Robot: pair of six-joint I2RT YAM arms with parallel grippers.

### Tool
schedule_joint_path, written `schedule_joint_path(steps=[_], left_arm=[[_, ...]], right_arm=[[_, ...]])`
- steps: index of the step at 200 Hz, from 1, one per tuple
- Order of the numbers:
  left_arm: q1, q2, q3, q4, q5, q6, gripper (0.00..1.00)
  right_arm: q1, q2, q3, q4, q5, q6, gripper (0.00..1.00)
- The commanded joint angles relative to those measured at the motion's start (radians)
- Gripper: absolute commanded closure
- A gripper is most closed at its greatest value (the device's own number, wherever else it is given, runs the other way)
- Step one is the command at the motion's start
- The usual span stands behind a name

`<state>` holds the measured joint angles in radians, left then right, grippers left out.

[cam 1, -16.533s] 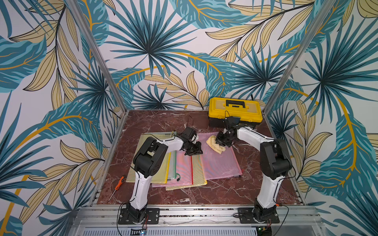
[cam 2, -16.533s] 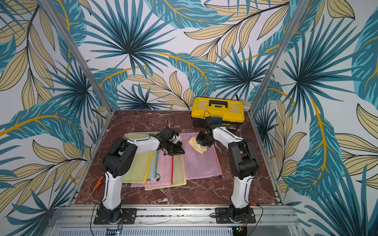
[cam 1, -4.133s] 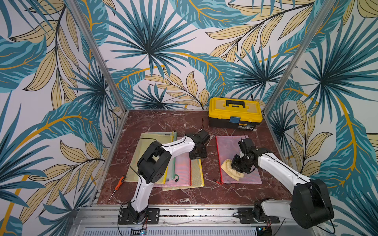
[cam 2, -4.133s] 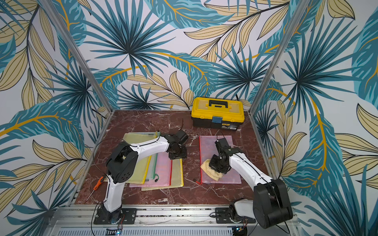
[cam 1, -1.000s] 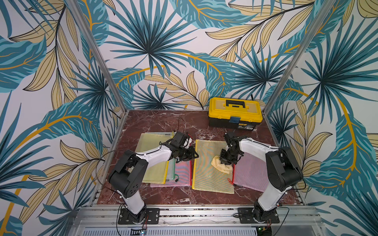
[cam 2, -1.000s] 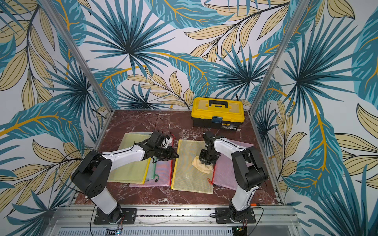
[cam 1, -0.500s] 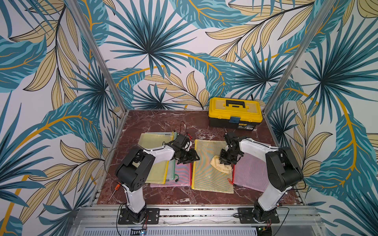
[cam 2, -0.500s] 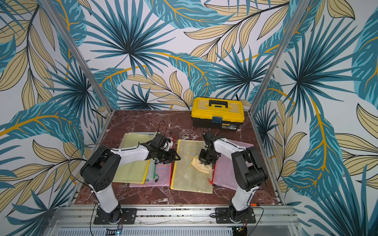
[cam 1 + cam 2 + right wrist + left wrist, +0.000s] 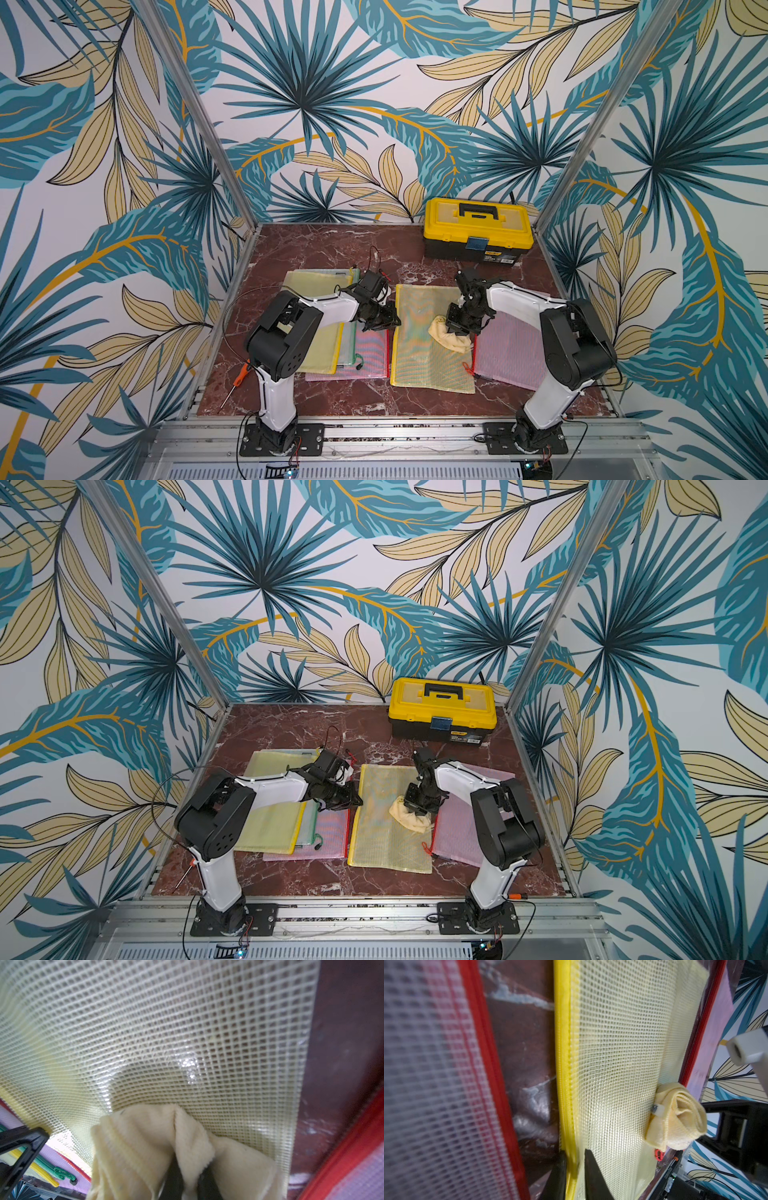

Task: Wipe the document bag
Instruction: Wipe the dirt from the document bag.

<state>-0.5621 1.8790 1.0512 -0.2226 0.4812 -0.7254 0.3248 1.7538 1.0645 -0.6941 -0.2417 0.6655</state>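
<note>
Left gripper (image 9: 575,1153): black fingers closing on the yellow zip edge of the yellow document bag (image 9: 424,357), one finger on each side of the seam (left wrist view). Half a second ago the gripper is at nearly the same spot by that edge. Its arm's elbow has swung a little toward mid-table over the last second.

Right gripper (image 9: 187,1159): jaws together, pinching the cream cloth (image 9: 446,338), which bulges around both fingers. The cloth presses on the right part of the bag, near the long edge that faces the pink bag (image 9: 507,353). Its place matches that of a second ago.

Yellow document bag: flat on the marble table (image 9: 324,249), between the two arms, right edge just beside the pink bag's red zip; overlap not clear. Four seconds ago it lay in the stack of bags (image 9: 332,345) on the left, and the cloth rested on the pink bag.

Outward: yellow toolbox (image 9: 478,228) at the back wall, well apart. Orange-handled screwdriver (image 9: 239,376) at the table's left rail, near the left arm. Both unmoved
</note>
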Motion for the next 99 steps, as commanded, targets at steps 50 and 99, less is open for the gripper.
schedule_joint_path(steps=[50, 99], left_arm=[[-0.005, -0.058, -0.057, -0.006, -0.003, -0.009, 1.0], [-0.007, -0.096, -0.092, -0.006, -0.002, -0.002, 1.0]], right_arm=[[0.2, 0.182, 0.301, -0.056, 0.033, 0.045, 1.0], [0.198, 0.418, 0.544, -0.055, 0.031, 0.071, 1.0]])
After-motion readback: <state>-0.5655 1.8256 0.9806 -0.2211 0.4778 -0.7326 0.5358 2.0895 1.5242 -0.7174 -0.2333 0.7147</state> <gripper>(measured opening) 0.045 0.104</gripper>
